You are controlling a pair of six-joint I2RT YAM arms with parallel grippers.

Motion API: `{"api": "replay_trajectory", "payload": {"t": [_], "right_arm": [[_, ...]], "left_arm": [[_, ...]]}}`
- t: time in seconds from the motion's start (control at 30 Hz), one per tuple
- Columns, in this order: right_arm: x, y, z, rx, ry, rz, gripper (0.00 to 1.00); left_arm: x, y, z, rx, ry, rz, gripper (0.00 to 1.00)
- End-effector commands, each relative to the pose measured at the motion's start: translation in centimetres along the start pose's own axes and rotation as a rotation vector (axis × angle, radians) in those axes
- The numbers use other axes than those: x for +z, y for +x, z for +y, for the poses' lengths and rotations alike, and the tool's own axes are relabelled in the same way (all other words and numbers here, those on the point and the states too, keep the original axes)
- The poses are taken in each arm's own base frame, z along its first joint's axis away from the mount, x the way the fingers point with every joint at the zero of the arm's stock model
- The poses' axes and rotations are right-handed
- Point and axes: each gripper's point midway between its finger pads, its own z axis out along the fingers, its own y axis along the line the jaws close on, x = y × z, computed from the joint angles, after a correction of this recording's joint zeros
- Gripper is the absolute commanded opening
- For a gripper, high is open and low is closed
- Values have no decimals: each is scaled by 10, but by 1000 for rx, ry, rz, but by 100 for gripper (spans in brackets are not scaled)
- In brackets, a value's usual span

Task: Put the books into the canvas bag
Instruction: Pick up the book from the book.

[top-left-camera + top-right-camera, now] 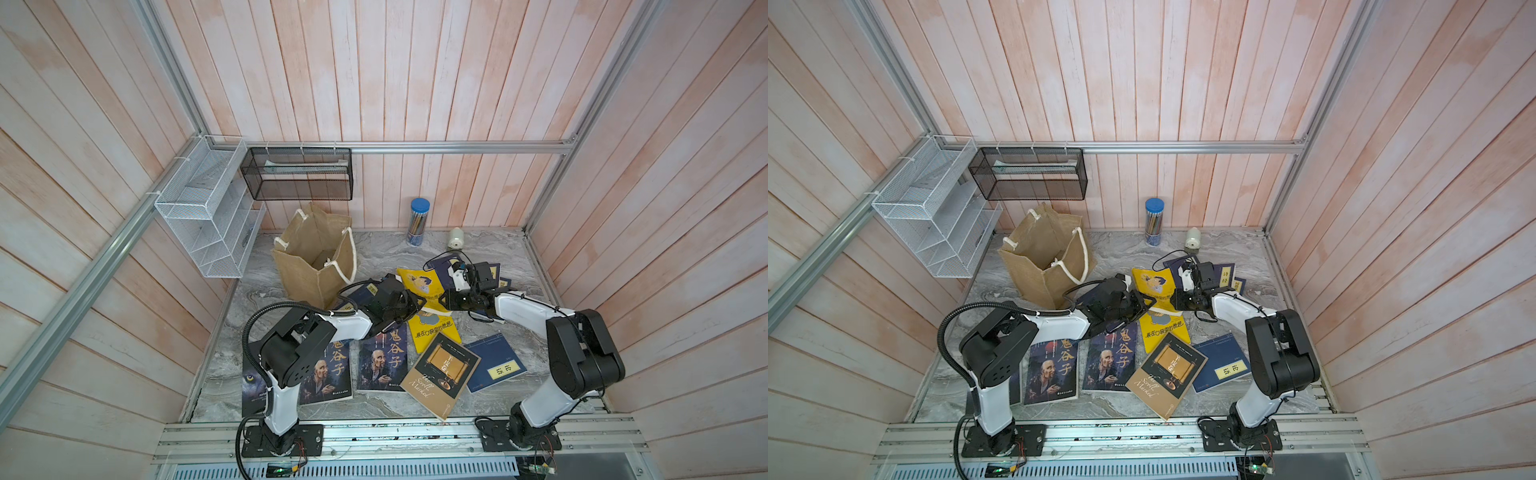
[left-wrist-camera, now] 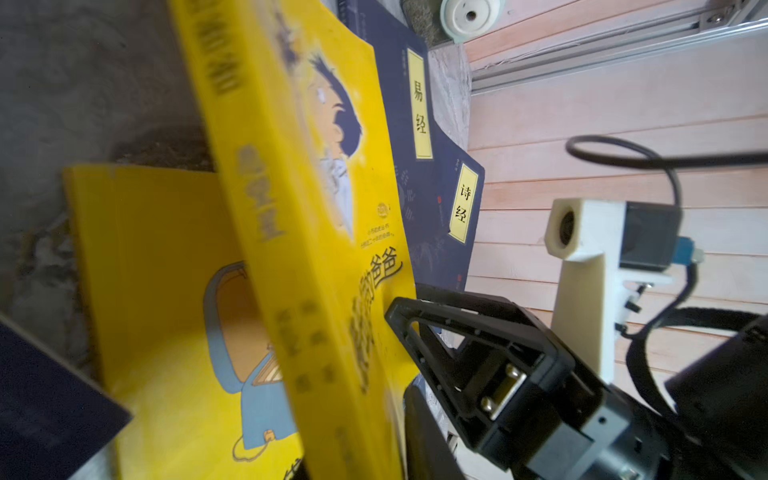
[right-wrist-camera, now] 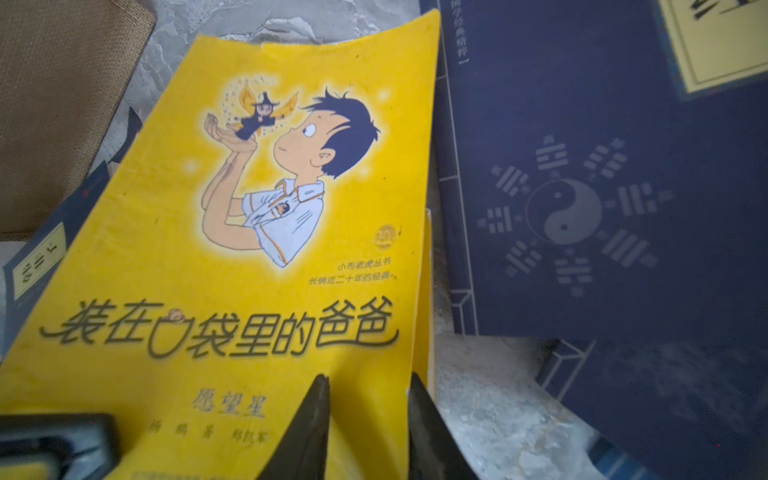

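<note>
A bright yellow cartoon book [image 1: 419, 282] [image 3: 249, 249] is tilted up off the pile at mid table. My left gripper [image 1: 409, 305] [image 2: 361, 457] is shut on its lower edge. My right gripper [image 1: 444, 297] [image 3: 370, 386] is part open, its fingertips [image 3: 320, 399] apart over the cover's lower right corner. A second yellow book [image 1: 432, 332] [image 2: 166, 270] lies underneath. The tan canvas bag [image 1: 316, 257] [image 1: 1046, 257] stands open at the back left. More books lie in front: two portrait covers [image 1: 380, 361], a brown-black one [image 1: 442, 374] and a navy one [image 1: 496, 363].
Navy books [image 3: 582, 187] lie under the right arm. A pencil tube with a blue lid [image 1: 417, 222] and a small white object [image 1: 456, 239] stand at the back wall. A white wire rack [image 1: 208, 216] and a black mesh basket [image 1: 297, 174] hang above the bag.
</note>
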Motion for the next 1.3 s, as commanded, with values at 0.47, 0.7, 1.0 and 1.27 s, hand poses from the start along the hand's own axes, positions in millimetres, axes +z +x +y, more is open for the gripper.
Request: {"api": "replay_trajectory", "payload": {"t": [0.47, 0.7, 1.0, 1.27], "right_arm": [[-142, -39, 49, 35, -86, -387, 64], [-178, -40, 93, 62, -367, -496, 70], [-194, -47, 138, -5, -586, -499, 71], [-184, -42, 149, 37, -687, -423, 71]], "left_arm": [[-125, -36, -104, 639, 260, -219, 0], [-181, -21, -128, 761, 415, -275, 0], [-207, 9, -142, 807, 519, -164, 0], [-215, 29, -150, 791, 630, -63, 0]]}}
